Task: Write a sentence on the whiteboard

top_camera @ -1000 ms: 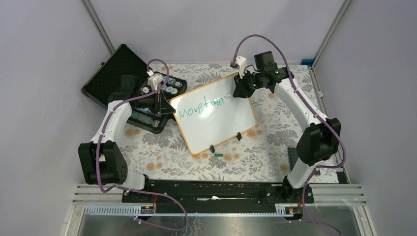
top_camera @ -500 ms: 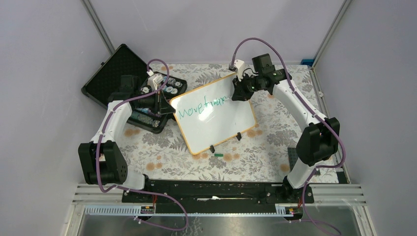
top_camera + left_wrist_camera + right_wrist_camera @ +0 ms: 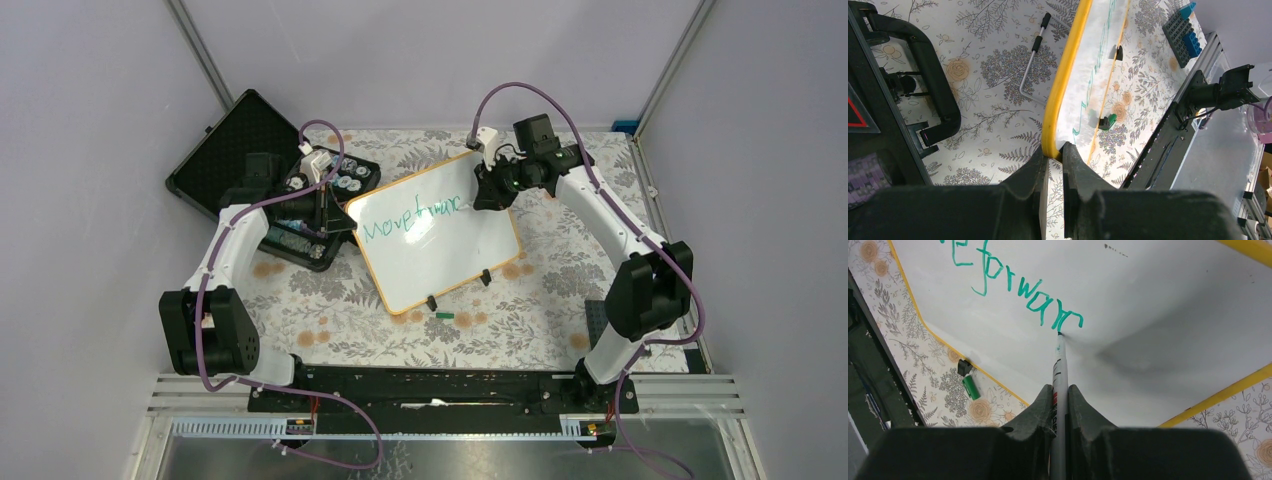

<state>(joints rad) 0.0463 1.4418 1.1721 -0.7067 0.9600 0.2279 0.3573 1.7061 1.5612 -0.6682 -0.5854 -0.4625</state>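
Note:
The whiteboard [image 3: 440,245], white with an orange-yellow rim, lies tilted on the floral table. Green handwriting [image 3: 410,217] on it reads about "Move forwar" plus a started letter; the right wrist view shows its end [image 3: 1048,302]. My left gripper [image 3: 1054,150] is shut on the whiteboard's yellow rim [image 3: 1062,90] at its left corner [image 3: 350,212]. My right gripper [image 3: 1060,390] is shut on a silver marker [image 3: 1060,370], whose green tip touches the board just below the last stroke. In the top view it is over the board's upper right [image 3: 487,190].
An open black foam-lined case [image 3: 235,150] with small parts stands at the back left, close behind my left arm. A green marker cap [image 3: 444,315] lies in front of the board, next to a black clip foot [image 3: 431,302]. A metal rod [image 3: 1032,55] lies on the cloth.
My right gripper has shifted a little down in the top view, and the green writing has grown by about a letter. The left gripper and the board have stayed still.

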